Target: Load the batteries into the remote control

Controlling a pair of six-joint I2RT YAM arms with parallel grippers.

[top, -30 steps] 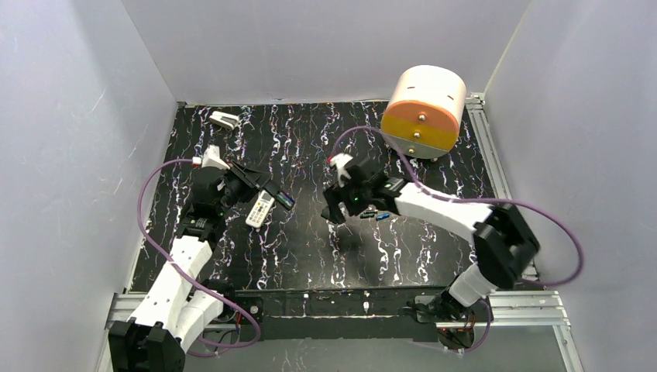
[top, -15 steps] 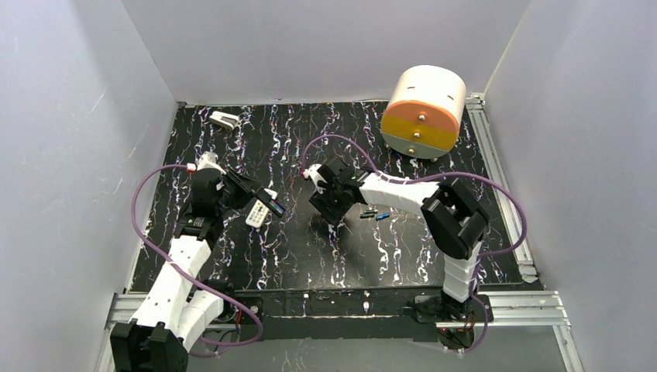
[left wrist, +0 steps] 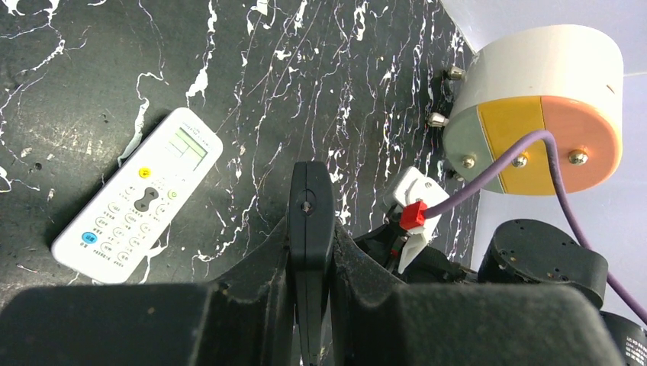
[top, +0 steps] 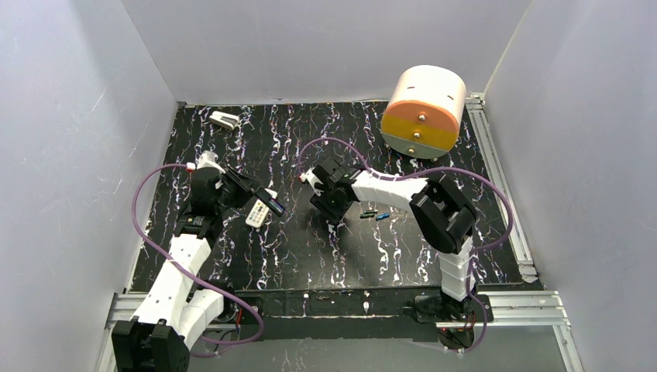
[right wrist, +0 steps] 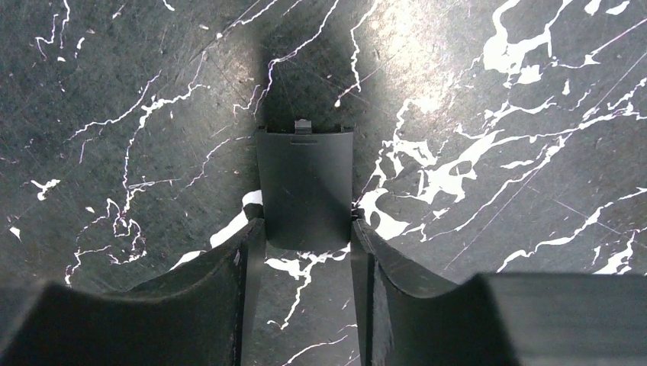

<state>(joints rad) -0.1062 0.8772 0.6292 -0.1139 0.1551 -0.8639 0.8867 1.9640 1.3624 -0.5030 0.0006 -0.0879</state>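
The white remote control (top: 259, 212) (left wrist: 137, 194) lies buttons-up on the black marbled table, near my left gripper (top: 262, 198) (left wrist: 310, 229). That gripper is shut on a long flat black strip (left wrist: 310, 198), held edge-on above the table. Three batteries, two green (top: 369, 215) and one blue (top: 383, 216), lie right of my right gripper (top: 325, 211) (right wrist: 305, 232). Its fingers press against both sides of a small flat black cover (right wrist: 305, 187) lying on the table. The cover's clip end points away from the wrist.
A large round white drum with orange and yellow faces (top: 424, 110) (left wrist: 534, 107) stands at the back right. A small white-and-grey block (top: 225, 119) lies at the back left. Grey walls enclose the table on three sides. Purple cables loop from both wrists.
My right arm has swung left, away from the batteries, and lowered over the black cover while its jaws narrowed onto it. The left arm shifted slightly, still holding the strip.
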